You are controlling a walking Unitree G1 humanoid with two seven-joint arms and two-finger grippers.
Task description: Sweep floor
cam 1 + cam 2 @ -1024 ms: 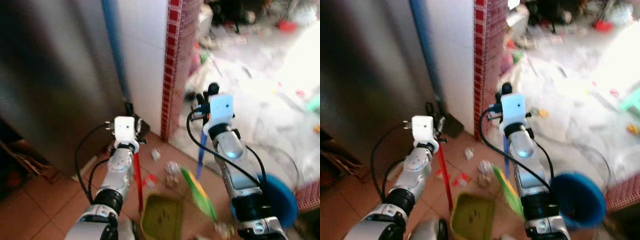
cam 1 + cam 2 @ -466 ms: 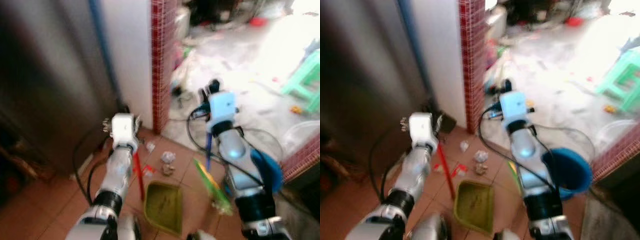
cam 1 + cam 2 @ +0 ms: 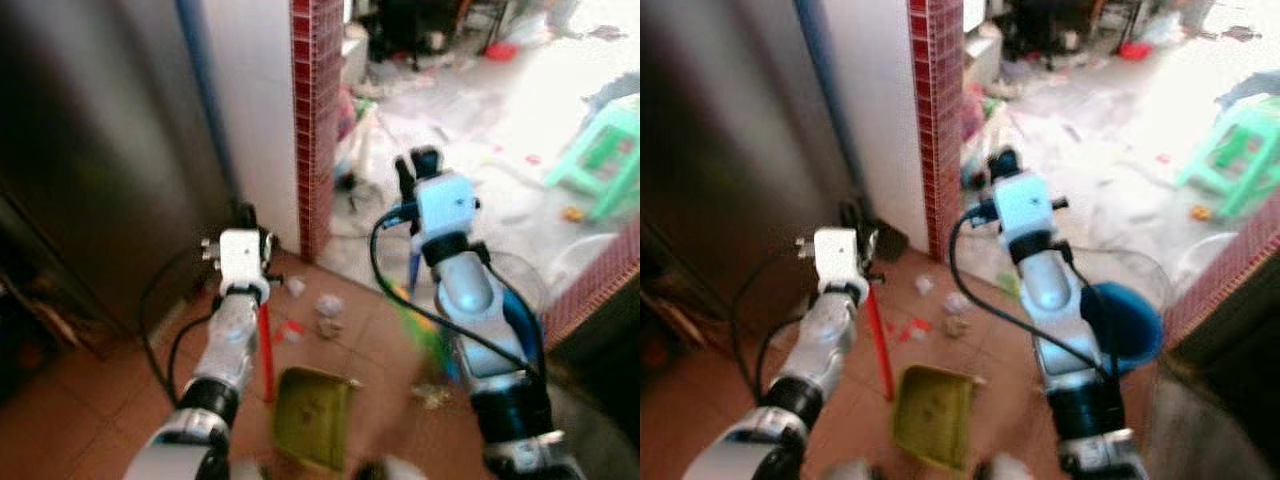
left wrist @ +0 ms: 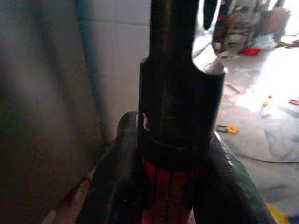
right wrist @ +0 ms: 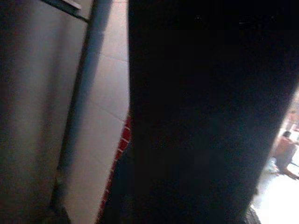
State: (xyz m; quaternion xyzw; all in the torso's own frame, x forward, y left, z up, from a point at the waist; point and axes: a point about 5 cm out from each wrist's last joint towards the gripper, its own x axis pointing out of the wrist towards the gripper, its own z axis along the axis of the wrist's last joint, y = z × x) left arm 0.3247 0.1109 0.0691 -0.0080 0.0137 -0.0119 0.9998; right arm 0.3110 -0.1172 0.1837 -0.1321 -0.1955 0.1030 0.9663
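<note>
One red dustpan handle [image 3: 266, 345] stands upright.

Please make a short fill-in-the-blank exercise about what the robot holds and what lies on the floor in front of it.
1. The left gripper is shut on the ______ handle of the dustpan.
2. The dustpan on the tiled floor is olive ______ in colour.
3. The crumpled paper scraps lie between the dustpan and the red-tiled ______.
4. Beside the right arm stands a ______ bucket.

Missing words: red; green; pillar; blue
</note>
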